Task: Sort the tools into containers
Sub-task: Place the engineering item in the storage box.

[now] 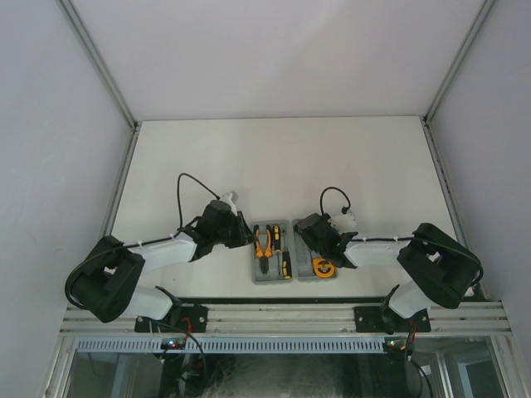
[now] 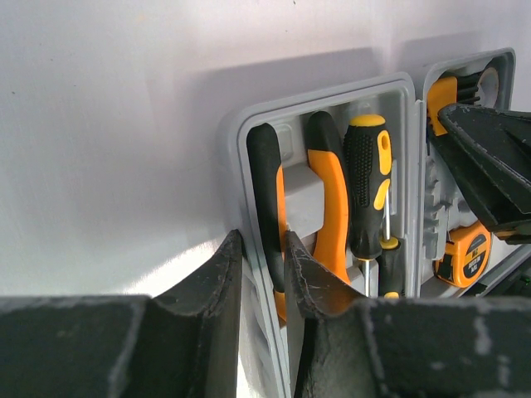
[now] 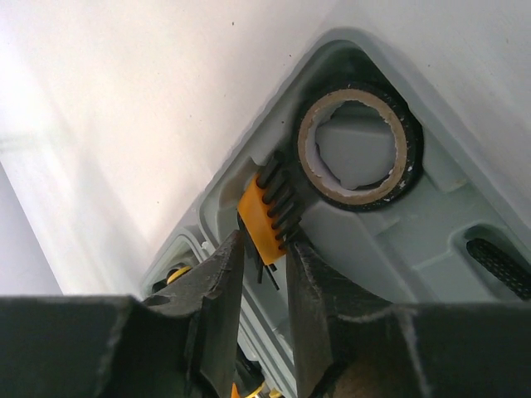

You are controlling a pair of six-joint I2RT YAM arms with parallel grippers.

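Observation:
The grey tool case (image 1: 272,280) lies open near the table's front edge. Its left half holds the orange-handled pliers (image 2: 332,191) and two black-and-yellow screwdrivers (image 2: 365,182). Its right half holds the orange tape measure (image 2: 465,253) and the black ring (image 3: 365,199). My left gripper (image 2: 262,240) straddles the case's left rim (image 2: 241,141), one finger outside and one inside over a pliers handle, closed on it. My right gripper (image 3: 264,242) is closing on the lower end of the black-orange hex key set (image 3: 259,211), which sits in its recess beside the ring.
The white table (image 1: 274,166) stretches beyond the case to white walls at the back and sides. The right arm's gripper (image 2: 489,174) hangs over the case's right half in the left wrist view. An aluminium rail (image 1: 282,315) runs along the near edge.

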